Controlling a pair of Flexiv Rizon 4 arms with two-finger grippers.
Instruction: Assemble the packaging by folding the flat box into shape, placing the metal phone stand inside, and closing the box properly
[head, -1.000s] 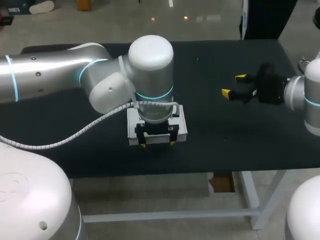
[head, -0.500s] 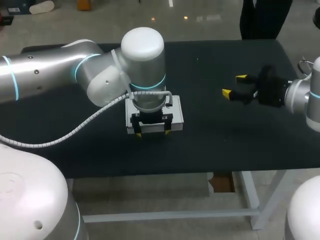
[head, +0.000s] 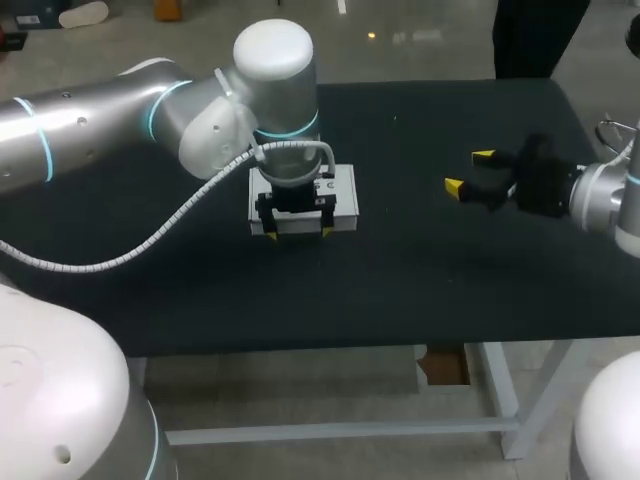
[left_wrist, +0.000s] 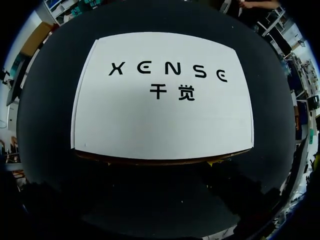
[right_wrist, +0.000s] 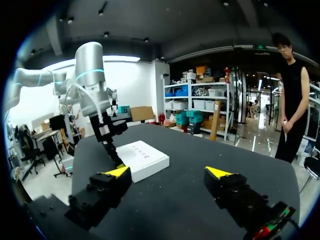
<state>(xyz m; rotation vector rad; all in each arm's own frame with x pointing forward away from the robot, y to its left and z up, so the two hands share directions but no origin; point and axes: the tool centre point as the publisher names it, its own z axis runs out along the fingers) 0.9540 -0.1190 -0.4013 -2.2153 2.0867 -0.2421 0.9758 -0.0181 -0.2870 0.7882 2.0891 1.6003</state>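
Left gripper (head: 298, 233) is down at the white box (head: 343, 190), and its two yellow tips sit at the box's near edge. The tips stand well apart, spread but inside the box's width, so the hand is wide and clamped on nothing. From the head view, both tips look to be against that same near side, not either side of the box. The left arm (head: 120, 115) reaches in over the black table (head: 420, 270), with its wrist straight above the box.

In the left wrist view the box (left_wrist: 162, 120) lies right ahead of the fingers, lid shut and printed face up. It sits flat on the table, and a thin brown line shows along the edge nearest the hand.

Over to the right gripper (head: 468, 171): it hangs above the table, fingers wide, nothing between them. In its own view the right gripper (right_wrist: 167, 172) looks across the table. The box (right_wrist: 145, 157) is ahead of it and off toward one finger, well apart.
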